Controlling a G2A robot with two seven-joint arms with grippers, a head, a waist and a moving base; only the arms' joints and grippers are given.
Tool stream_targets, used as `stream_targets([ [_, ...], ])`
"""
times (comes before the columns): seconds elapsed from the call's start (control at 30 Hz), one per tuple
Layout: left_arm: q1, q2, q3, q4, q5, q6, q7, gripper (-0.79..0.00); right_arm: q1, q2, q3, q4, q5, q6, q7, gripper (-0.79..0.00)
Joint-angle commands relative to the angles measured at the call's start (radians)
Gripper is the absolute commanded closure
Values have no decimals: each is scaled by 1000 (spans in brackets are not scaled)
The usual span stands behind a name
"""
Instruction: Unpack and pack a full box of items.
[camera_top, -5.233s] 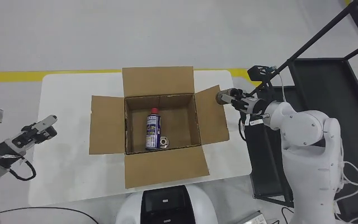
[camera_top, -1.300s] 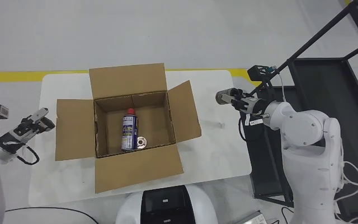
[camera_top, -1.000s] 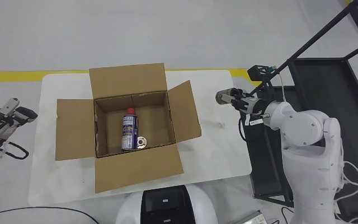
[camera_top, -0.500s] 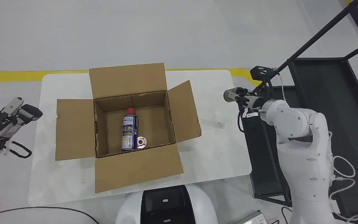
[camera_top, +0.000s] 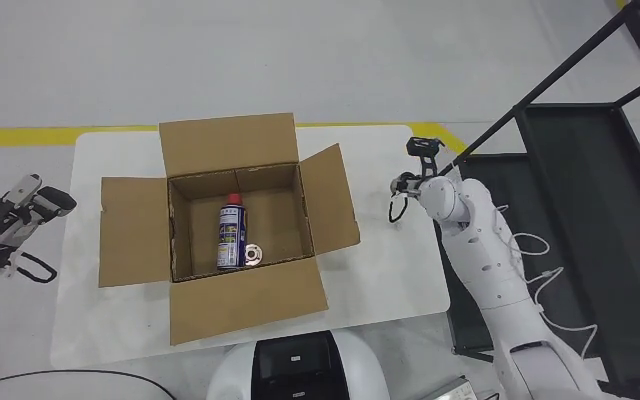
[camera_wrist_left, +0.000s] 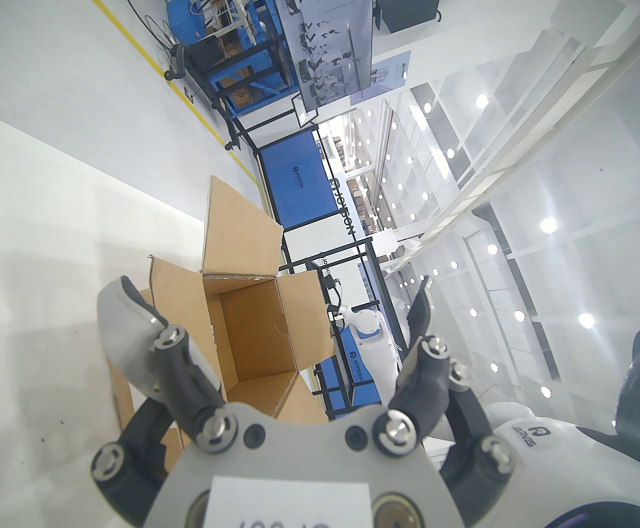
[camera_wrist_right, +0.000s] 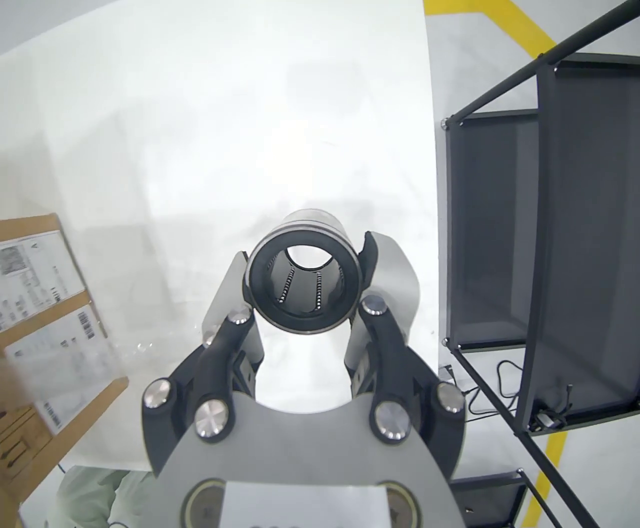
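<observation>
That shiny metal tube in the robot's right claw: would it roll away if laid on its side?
Probably: the metal tube is a smooth round cylinder, so on the flat white table it would likely roll. Its thick wall suggests it is rigid and heavy for its size. The polished outside may slip in the right gripper.

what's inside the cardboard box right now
A spray can with a red cap lies on the floor of the cardboard box, a small round metal part beside its bottom end. Anything under the can is covered.
</observation>
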Motion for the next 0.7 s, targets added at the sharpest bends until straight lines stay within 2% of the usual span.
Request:
stream_targets([
  [0.0,0,0,0,0,0,0,0,-785,35,-9,-37,66,-24,16,-29,0],
  [0.23,0,0,0,0,0,0,0,-785,115,-37,-100,220,20,35,-105,0],
  [0.67,0,0,0,0,0,0,0,-785,202,-75,-133,413,119,69,-217,0],
])
